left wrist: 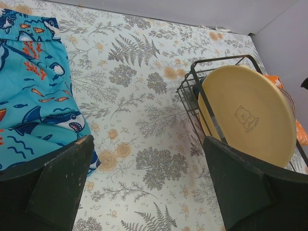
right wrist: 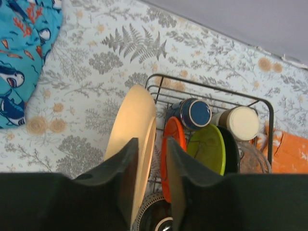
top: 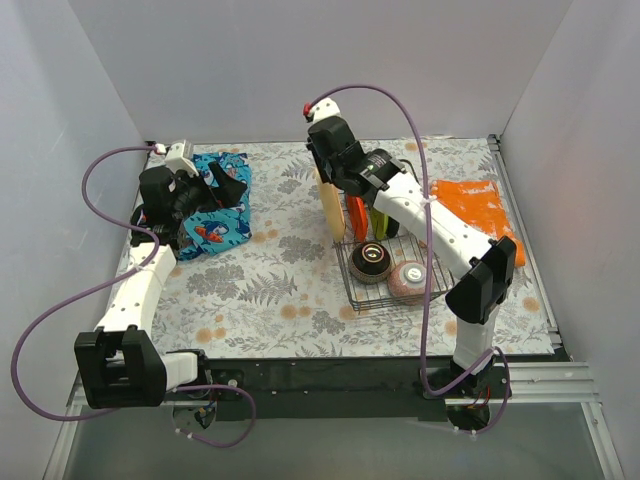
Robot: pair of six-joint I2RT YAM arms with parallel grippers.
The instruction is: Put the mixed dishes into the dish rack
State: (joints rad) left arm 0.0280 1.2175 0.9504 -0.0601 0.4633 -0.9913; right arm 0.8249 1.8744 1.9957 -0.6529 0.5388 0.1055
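The dish rack (top: 345, 275) stands right of centre; it also shows in the right wrist view (right wrist: 207, 89) and the left wrist view (left wrist: 192, 77). A yellow-orange plate (top: 331, 210) (right wrist: 132, 120) (left wrist: 250, 113) stands on edge at its left end. Beside it are a red-orange plate (right wrist: 173, 144), a green plate (right wrist: 207, 147), a dark plate (right wrist: 230, 147), a blue mug (right wrist: 195, 113) and a beige cup (right wrist: 240, 122). A brown-ringed bowl (top: 370, 260) and a pink bowl (top: 409, 280) sit at the front. My right gripper (right wrist: 151, 144) (top: 341, 185) straddles the yellow plate's top rim, jaws slightly apart. My left gripper (left wrist: 148, 144) (top: 228, 185) is open and empty.
A blue patterned cloth (top: 215, 205) (left wrist: 33, 96) lies at the back left under my left gripper. An orange patterned cloth (top: 475, 205) (right wrist: 288, 154) lies right of the rack. White walls enclose the floral table on three sides.
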